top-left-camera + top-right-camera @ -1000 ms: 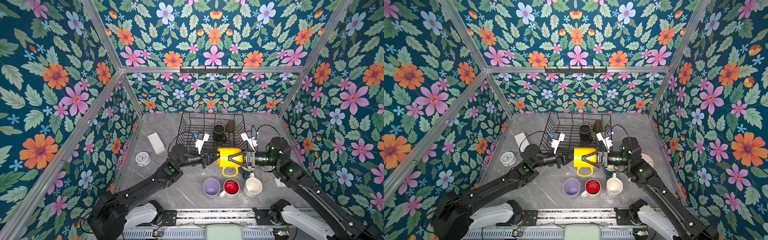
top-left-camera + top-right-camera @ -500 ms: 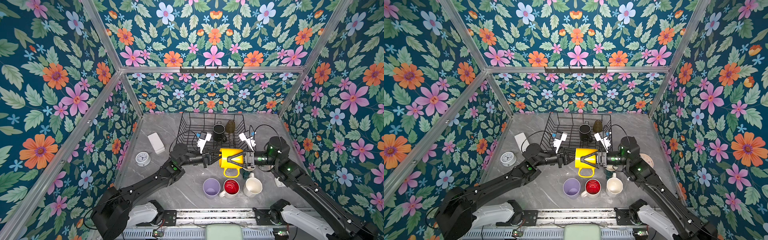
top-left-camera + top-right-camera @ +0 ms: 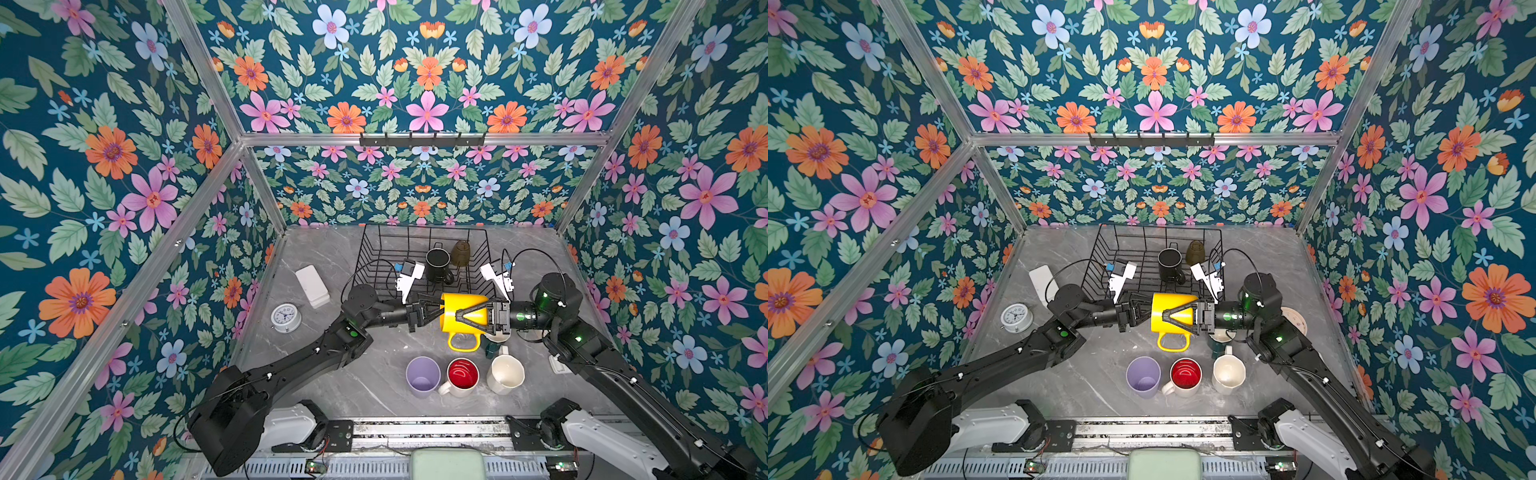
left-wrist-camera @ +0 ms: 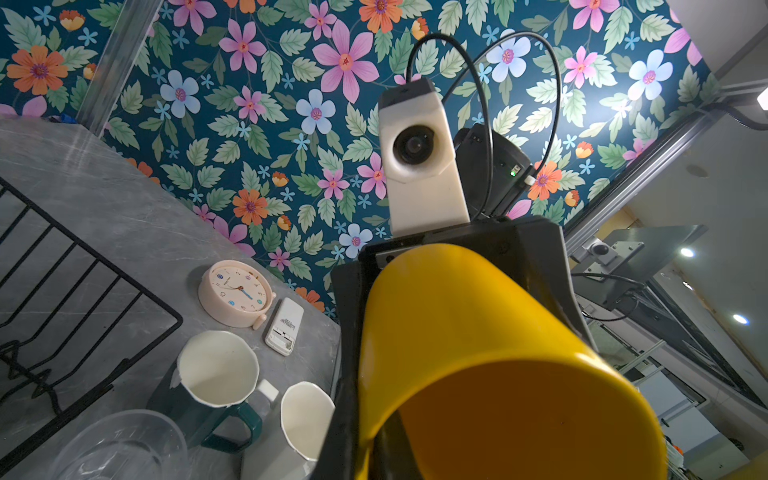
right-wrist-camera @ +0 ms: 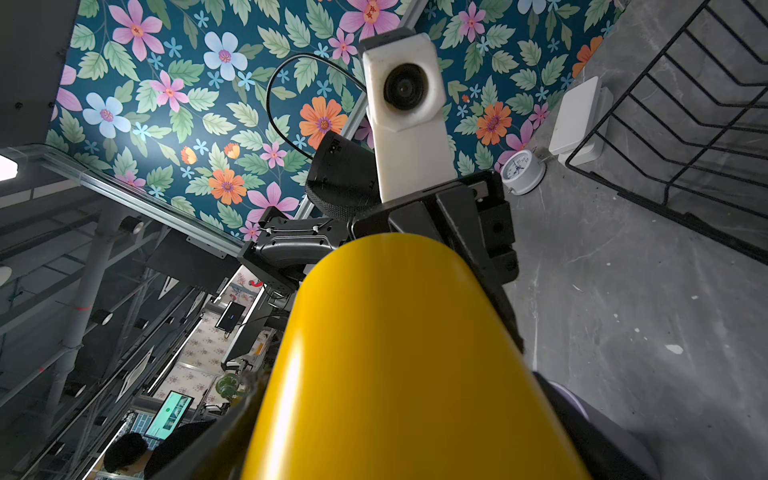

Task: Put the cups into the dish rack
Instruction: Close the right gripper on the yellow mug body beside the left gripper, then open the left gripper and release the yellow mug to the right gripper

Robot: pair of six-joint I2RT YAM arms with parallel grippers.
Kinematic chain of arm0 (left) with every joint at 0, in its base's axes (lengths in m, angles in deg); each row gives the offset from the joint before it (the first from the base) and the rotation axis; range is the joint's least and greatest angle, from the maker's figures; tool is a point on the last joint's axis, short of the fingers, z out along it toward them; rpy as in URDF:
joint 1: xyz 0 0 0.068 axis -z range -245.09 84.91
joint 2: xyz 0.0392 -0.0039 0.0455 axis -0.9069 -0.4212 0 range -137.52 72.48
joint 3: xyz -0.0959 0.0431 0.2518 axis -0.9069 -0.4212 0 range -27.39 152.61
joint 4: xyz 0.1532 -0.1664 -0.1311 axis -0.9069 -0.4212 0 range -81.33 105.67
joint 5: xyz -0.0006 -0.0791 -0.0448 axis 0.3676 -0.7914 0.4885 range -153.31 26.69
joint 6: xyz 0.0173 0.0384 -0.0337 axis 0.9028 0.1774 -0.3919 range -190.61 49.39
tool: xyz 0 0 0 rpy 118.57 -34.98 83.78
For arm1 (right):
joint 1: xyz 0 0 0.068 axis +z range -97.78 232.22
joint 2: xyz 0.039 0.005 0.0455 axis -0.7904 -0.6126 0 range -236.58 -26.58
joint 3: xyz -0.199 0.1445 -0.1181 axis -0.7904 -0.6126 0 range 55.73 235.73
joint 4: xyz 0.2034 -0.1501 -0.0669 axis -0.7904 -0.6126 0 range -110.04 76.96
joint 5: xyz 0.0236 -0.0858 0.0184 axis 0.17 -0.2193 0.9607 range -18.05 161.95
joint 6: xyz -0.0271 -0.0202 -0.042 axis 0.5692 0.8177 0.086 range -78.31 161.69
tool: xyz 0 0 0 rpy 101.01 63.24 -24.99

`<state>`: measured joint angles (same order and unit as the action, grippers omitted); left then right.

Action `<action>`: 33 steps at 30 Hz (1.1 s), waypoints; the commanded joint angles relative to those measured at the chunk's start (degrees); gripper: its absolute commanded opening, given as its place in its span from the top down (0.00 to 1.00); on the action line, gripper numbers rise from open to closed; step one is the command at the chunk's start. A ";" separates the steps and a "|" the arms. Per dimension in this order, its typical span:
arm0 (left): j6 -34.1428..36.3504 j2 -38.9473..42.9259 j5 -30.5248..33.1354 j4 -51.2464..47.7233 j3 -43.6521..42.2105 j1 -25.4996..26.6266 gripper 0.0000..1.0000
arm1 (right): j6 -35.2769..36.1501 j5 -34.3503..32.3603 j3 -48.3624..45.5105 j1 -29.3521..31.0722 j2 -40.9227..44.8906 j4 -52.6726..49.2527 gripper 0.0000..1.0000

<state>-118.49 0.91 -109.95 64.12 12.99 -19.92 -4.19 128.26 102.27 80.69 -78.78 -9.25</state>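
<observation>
Our glossy yellow mug (image 3: 462, 300): six o'clock of black wire rack (image 3: 432, 227). Rim clamped by left gripper (image 3: 436, 310); right gripper (image 3: 460, 316) straddles body, grip unclear.

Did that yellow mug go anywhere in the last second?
No: the yellow mug stays at the dish rack's near rim, just as far from the lilac tumbler.

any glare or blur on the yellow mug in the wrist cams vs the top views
Right wrist view: the yellow mug looms soft, a bright glare streak down its side; left wrist view: its near rim blurs, the clear glass is out of focus; both top views: sharp, evenly lit.
</observation>
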 commanded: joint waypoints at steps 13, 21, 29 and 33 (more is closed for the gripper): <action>-2.58 -0.37 -0.53 13.18 1.55 -0.52 1.00 | 0.88 -4.34 0.90 0.27 -1.14 -6.99 0.80; -3.10 -0.15 0.42 12.46 0.85 -1.64 0.97 | 1.26 -7.45 2.45 0.23 -1.33 -8.96 1.00; -5.09 -0.06 1.20 12.73 -0.35 -4.07 0.74 | 1.29 -8.42 4.32 -2.72 -1.76 -9.63 1.00; -5.36 0.18 1.84 12.81 -0.96 -4.80 0.57 | 1.08 -7.56 5.50 -4.42 -1.91 -9.71 1.00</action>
<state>-122.99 0.74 -108.18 70.56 12.22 -24.36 -3.10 122.47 106.71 76.71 -80.66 -18.43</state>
